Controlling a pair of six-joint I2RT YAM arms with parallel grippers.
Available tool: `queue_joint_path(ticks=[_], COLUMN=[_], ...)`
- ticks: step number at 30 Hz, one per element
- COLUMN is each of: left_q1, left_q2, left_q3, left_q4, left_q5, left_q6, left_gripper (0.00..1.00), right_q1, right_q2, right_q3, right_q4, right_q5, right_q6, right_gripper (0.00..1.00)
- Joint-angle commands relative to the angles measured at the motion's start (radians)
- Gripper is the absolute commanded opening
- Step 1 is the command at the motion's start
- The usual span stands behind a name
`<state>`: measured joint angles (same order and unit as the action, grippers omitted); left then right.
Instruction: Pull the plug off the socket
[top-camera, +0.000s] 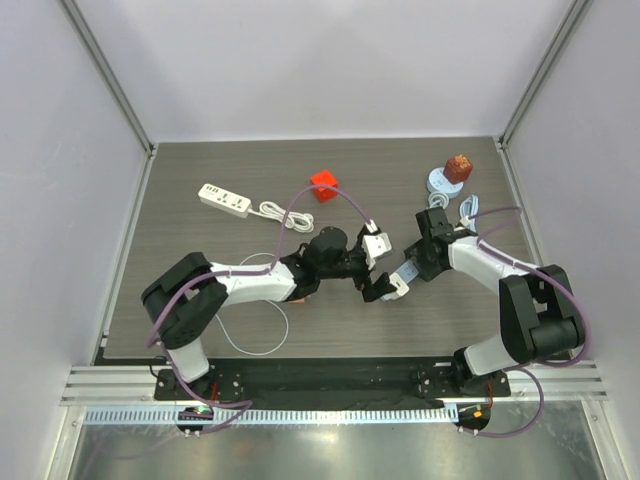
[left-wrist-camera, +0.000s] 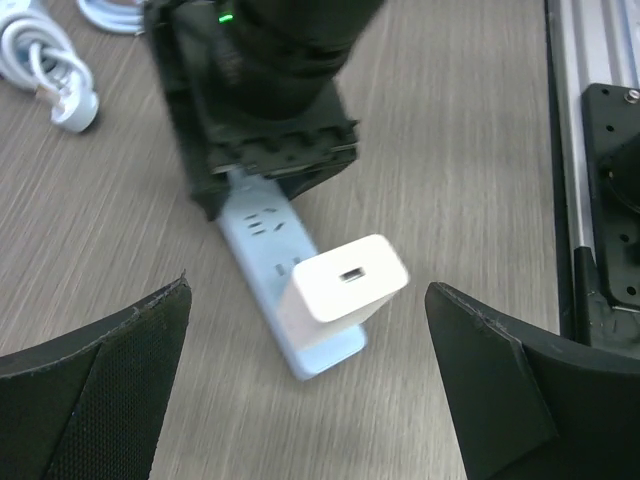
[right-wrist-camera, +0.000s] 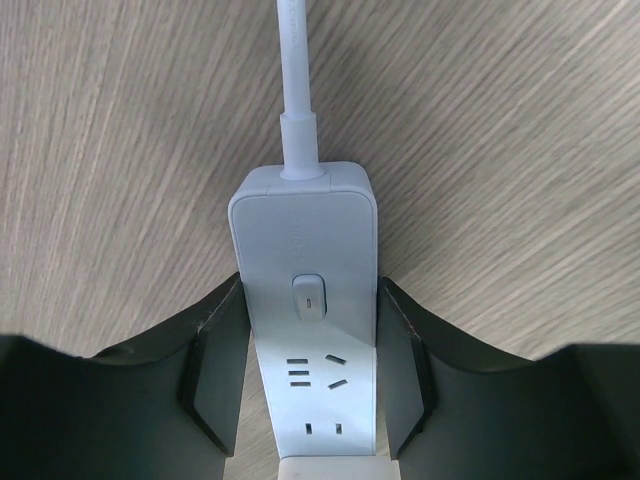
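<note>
A pale blue power strip (right-wrist-camera: 305, 250) lies on the wooden table, its white cord running off the far end. A white cube plug (left-wrist-camera: 345, 285) sits plugged into the strip's (left-wrist-camera: 265, 235) end, and its edge shows at the bottom of the right wrist view (right-wrist-camera: 335, 468). My right gripper (right-wrist-camera: 310, 380) is shut on the strip, one finger on each long side; it also shows in the left wrist view (left-wrist-camera: 270, 130). My left gripper (left-wrist-camera: 310, 400) is open, its fingers (left-wrist-camera: 100, 400) wide on both sides just short of the plug, not touching it. From above, both grippers (top-camera: 378, 280) (top-camera: 420, 262) meet at the strip (top-camera: 400, 280).
A second white power strip (top-camera: 224, 198) with a coiled cord lies at the back left. A red block (top-camera: 323, 185) is at the back middle. A brown object on a pale disc (top-camera: 455, 170) and a coiled white cable (top-camera: 470, 210) sit at the back right. A thin white cable loop (top-camera: 255, 320) lies near the left arm.
</note>
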<state>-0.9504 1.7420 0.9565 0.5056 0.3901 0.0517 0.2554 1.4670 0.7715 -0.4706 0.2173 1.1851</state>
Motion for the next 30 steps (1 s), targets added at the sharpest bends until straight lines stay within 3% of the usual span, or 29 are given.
queue_joint_path(ticks=[1, 11, 16, 21, 24, 26, 27, 30], left_q1=[-0.013, -0.117, -0.133, -0.133, -0.133, -0.131, -0.131, -0.125], left_q2=[0.014, 0.135, 0.195, 0.211, 0.202, 0.198, 0.197, 0.202], left_q3=[0.001, 0.056, 0.120, 0.152, 0.151, 0.156, 0.160, 0.185], left_q4=[0.060, 0.028, -0.021, -0.052, -0.068, -0.081, -0.102, -0.150], left_q5=[-0.007, -0.224, -0.247, -0.266, -0.258, -0.255, -0.251, -0.238], left_q6=[0.109, 0.299, 0.318, 0.313, 0.313, 0.312, 0.312, 0.298], left_gripper=[1.00, 1.00, 0.99, 0.89, 0.81, 0.68, 0.56, 0.34], right_q1=[0.010, 0.007, 0.008, 0.008, 0.007, 0.007, 0.007, 0.005], right_q2=[0.041, 0.072, 0.078, 0.078, 0.072, 0.064, 0.059, 0.041], right_q3=[0.031, 0.048, 0.043, 0.037, 0.032, 0.034, 0.032, 0.028], right_q4=[0.043, 0.039, 0.039, 0.040, 0.038, 0.038, 0.038, 0.039], right_q5=[-0.013, -0.058, -0.058, -0.053, -0.050, -0.045, -0.041, -0.022], right_q6=[0.045, 0.015, 0.007, -0.002, -0.015, -0.025, -0.034, -0.060], right_gripper=[0.37, 0.38, 0.38, 0.38, 0.38, 0.38, 0.39, 0.42])
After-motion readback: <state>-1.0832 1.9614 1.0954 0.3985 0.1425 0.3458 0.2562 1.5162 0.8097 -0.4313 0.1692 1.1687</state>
